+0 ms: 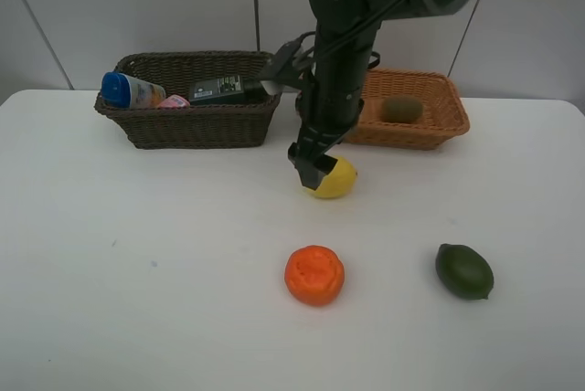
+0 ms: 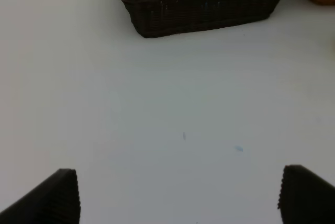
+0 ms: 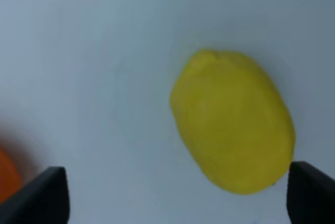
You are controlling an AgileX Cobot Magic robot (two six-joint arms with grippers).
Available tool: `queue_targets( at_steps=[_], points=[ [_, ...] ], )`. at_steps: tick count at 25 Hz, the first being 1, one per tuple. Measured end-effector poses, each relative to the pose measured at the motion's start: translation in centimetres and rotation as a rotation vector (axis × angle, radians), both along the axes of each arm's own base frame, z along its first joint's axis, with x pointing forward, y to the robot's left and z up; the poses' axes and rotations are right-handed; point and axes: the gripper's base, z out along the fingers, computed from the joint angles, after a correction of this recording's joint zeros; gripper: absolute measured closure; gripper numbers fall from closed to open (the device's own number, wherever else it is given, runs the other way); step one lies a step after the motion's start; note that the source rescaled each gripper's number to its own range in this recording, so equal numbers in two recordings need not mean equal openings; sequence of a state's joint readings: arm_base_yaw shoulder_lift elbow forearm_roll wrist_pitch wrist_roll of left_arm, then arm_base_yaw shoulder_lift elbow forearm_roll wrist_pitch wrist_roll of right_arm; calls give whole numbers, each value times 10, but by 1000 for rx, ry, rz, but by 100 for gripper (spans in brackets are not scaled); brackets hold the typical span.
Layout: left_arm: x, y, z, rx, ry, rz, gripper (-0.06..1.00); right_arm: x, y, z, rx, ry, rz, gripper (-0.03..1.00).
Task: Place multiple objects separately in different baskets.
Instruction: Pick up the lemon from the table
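Wicker in dark brown, the deeper basket [image 1: 187,126] sits by the far edge of the desk [image 1: 137,254] on the left. It holds a blue-capped bottle [image 1: 131,91], a pink tube [image 1: 173,101] and a black case [image 1: 218,89]. Near the middle of the desk lies the lemon [image 1: 338,181], with the right gripper [image 1: 315,164] just above it. The orange [image 1: 314,274] lies closer to the front edge. Right of the middle, by the far edge, the lighter basket [image 1: 439,131] has a kiwi [image 1: 401,110] in it. The green fruit [image 1: 464,270] rests toward the front right corner.

The step in hand looks like picking up the lemon for the lighter basket. In the right wrist view the lemon [image 3: 233,124] lies off-centre, close to one finger. The gripper should shift until the fruit sits midway, then lower and close across its short width so that it cannot roll out.

The right gripper [image 3: 178,198] has its jaws wide apart and holds nothing; whether one finger brushes the lemon I cannot tell. The left gripper [image 2: 183,198] hangs over bare desk, jaws wide apart and empty.
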State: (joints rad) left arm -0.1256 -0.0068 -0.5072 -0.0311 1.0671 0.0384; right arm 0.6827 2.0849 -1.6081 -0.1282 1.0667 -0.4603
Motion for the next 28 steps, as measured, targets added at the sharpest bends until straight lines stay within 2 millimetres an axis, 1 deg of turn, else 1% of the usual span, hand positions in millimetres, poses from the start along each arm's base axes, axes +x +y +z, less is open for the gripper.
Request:
queue_targets(
  at_steps=[5, 9, 13, 18, 22, 28],
  points=[
    [0, 0, 0, 0, 0, 0, -3, 4, 2, 0, 22, -40, 30, -1],
    [0, 0, 0, 0, 0, 0, -3, 6, 3, -10, 6, -28, 59, -1],
    [0, 0, 0, 0, 0, 0, -3, 16, -8, -20, -3, -6, 31, -1],
    [0, 0, 0, 0, 0, 0, -3, 29, -25, -23, 19, 3, -1, -1],
    [0, 0, 0, 0, 0, 0, -3, 30, -25, -27, 41, 29, 15, -1],
    [0, 0, 0, 0, 0, 0, -3, 33, -24, -43, 37, 36, 21, -1]
  ],
)
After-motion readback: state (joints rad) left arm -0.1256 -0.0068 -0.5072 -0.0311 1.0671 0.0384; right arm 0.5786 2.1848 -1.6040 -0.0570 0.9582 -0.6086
